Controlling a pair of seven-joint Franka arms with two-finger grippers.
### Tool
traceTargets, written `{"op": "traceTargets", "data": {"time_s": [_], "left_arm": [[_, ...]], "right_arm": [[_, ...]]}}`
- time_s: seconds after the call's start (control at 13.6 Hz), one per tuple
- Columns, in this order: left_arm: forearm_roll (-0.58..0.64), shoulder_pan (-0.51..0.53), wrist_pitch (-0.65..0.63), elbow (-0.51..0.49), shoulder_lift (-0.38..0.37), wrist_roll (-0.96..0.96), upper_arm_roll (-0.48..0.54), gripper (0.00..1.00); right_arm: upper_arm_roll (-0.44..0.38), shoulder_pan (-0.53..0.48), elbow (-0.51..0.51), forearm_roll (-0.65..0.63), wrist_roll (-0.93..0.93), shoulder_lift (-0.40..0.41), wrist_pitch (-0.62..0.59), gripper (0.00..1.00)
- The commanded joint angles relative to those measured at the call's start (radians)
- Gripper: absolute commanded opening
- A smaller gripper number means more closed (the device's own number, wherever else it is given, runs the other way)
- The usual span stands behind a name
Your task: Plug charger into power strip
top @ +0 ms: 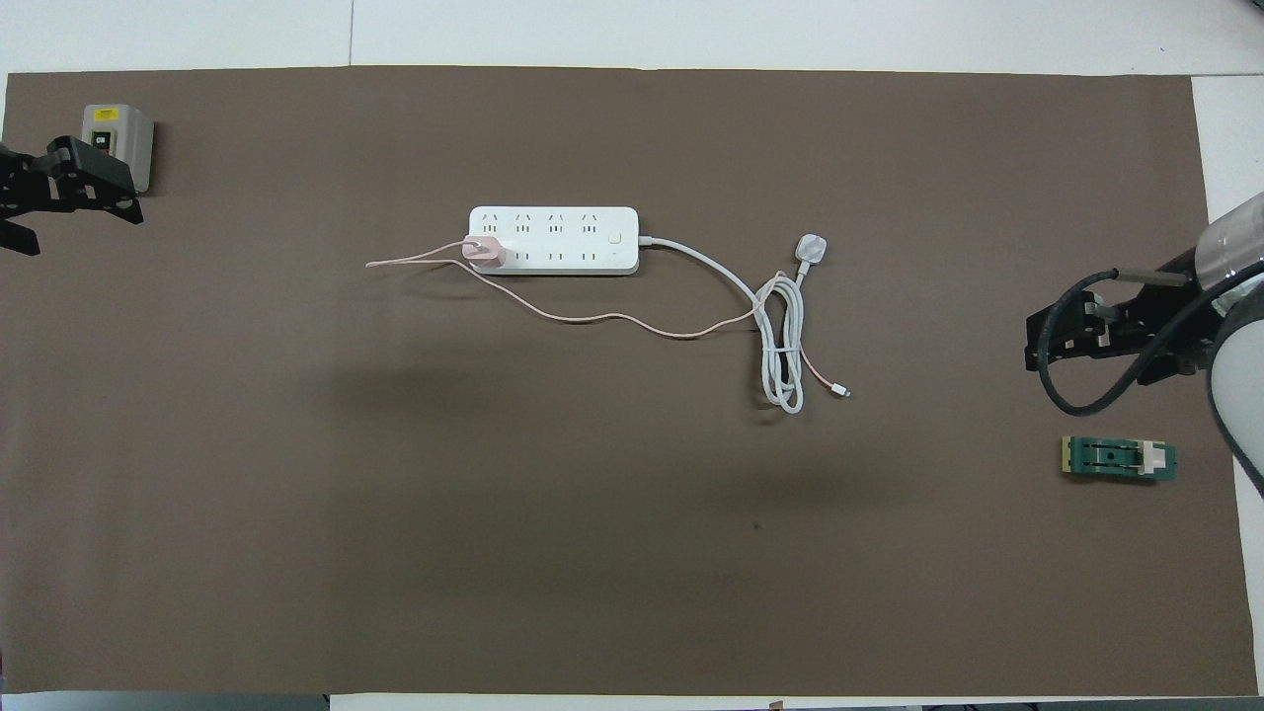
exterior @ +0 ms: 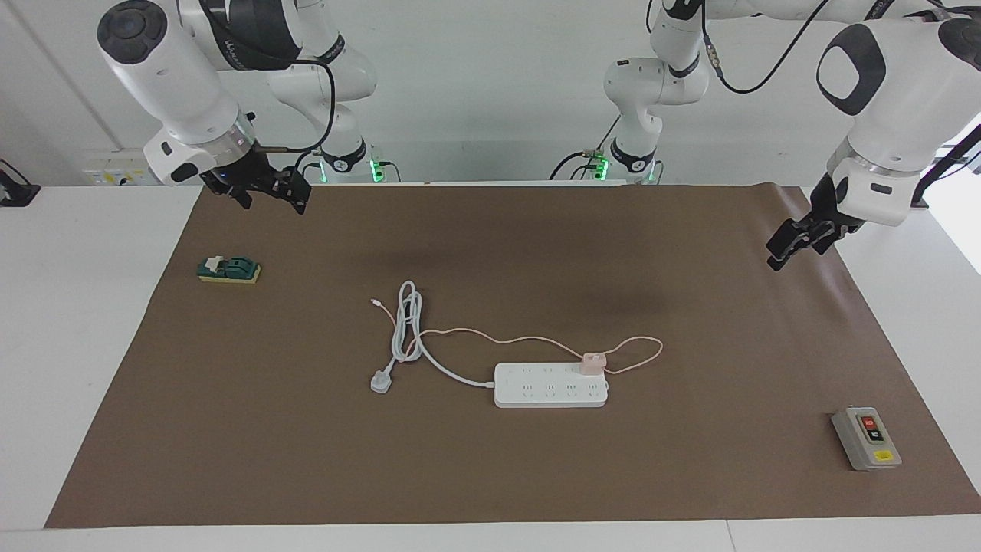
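Note:
The white power strip lies flat mid-mat. The pale-pink charger stands on the strip's end toward the left arm, in the outlet row nearer the robots. Its thin pink cable loops out and trails along the mat to the coiled white cord. My left gripper hangs open and empty over the mat's edge at the left arm's end, well apart from the charger. My right gripper waits open and empty over the middle of the mat's side at the right arm's end.
A grey switch box sits on the mat's corner at the left arm's end. A green block on a yellow base lies below the right gripper. The strip's white three-pin plug and coiled cord lie beside the strip.

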Motion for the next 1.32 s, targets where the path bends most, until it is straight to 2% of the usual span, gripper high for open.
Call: {"op": "traceTargets", "data": {"time_s": [0.0,0.22,0.44,1.25], "left_arm": [[0.003,0.001,0.114,-0.291,-0.202,0.096,-0.004,0.93],[0.009,0.016,0.067,-0.304,-0.229,0.219,-0.004,0.93],[0.009,0.005,0.067,-0.332,-0.256,0.224,-0.007,0.92],[-0.019,-0.037,0.047,-0.319,-0.226,0.244,-0.018,0.95]], "right_arm": [[0.010,-0.017,-0.015,-0.005,-0.026,-0.018,-0.009,1.00],[0.010,-0.017,-0.017,-0.004,-0.026,-0.019,-0.009,1.00],[0.010,-0.011,-0.017,-0.005,-0.026,-0.021,-0.009,1.00],[0.010,-0.014,-0.017,-0.005,-0.026,-0.019,-0.009,1.00]]}}
